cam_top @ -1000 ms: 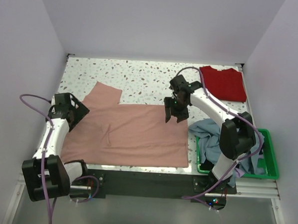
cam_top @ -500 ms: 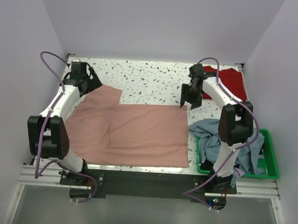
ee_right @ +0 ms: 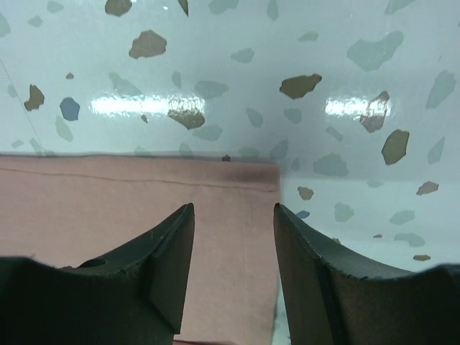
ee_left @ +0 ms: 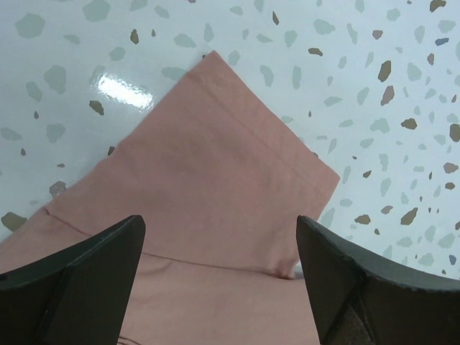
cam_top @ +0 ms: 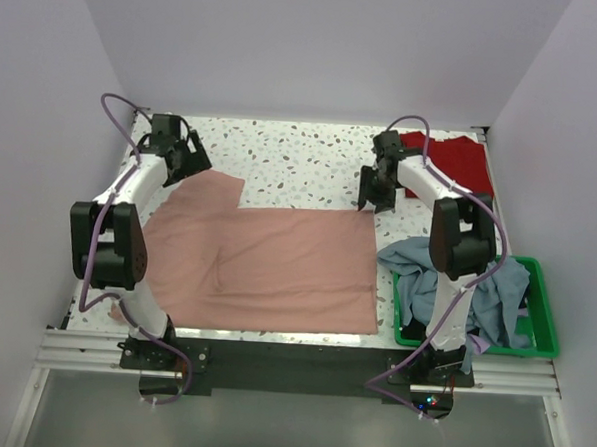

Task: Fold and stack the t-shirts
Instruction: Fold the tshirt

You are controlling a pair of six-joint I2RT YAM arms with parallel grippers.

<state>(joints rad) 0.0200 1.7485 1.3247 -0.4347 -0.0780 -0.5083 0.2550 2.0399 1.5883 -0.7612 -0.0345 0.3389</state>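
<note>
A salmon-pink t-shirt lies spread flat across the table, one sleeve pointing to the far left. My left gripper is open above that sleeve, holding nothing. My right gripper is open just above the shirt's far right corner, holding nothing. A folded deep red t-shirt lies at the far right corner of the table. Light blue-grey shirts spill out of the basket onto the table.
A green plastic basket with crumpled blue-grey and mauve clothes stands at the near right edge. The table is white with dark speckles. Lilac walls close the table in on three sides.
Both arms have swung away from me to the far edge of the pink shirt. The left gripper went from the near left side to the sleeve, the right one to the far right corner.
</note>
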